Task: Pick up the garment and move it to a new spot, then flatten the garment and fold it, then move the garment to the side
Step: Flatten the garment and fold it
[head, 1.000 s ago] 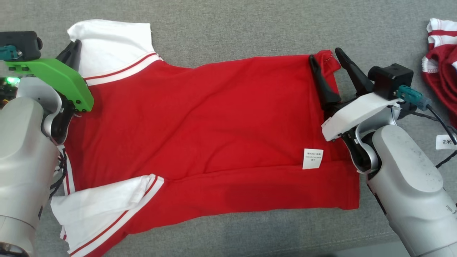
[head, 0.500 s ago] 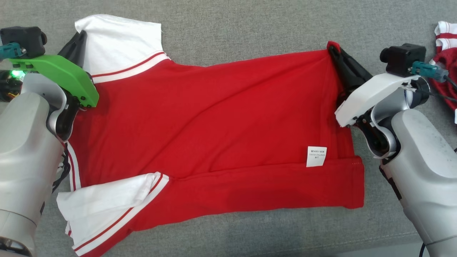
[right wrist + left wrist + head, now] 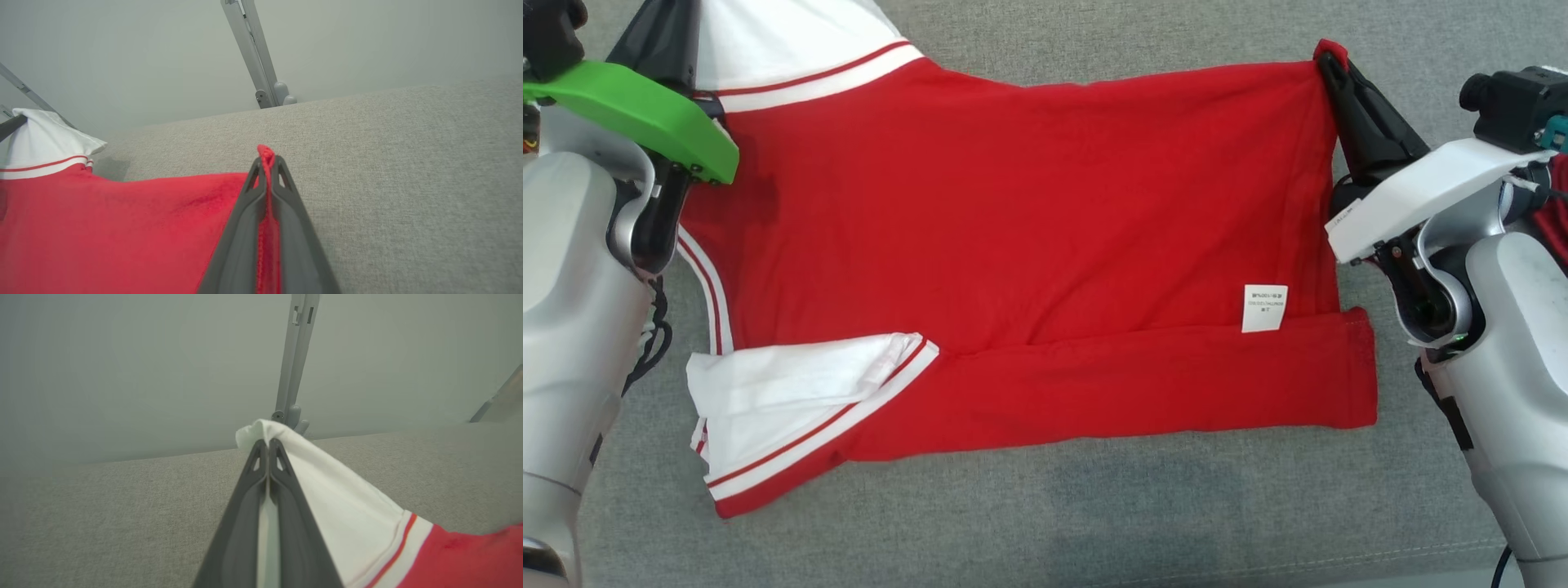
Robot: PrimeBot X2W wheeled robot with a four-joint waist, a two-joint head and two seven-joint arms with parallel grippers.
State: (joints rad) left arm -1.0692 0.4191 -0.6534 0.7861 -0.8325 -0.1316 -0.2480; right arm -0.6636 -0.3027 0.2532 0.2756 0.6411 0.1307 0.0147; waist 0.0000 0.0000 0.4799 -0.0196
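Red garment (image 3: pixel 122 228) in right tool (image 3: pixel 267 158); white label (image 3: pixel 1264 308) in head view

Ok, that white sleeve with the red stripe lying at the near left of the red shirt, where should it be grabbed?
Probably the white fabric sleeve at its loose left corner, coming in low from the robot's left over the grey cloth surface. That corner juts past the red shirt, so a pinch there would catch the sleeve alone.
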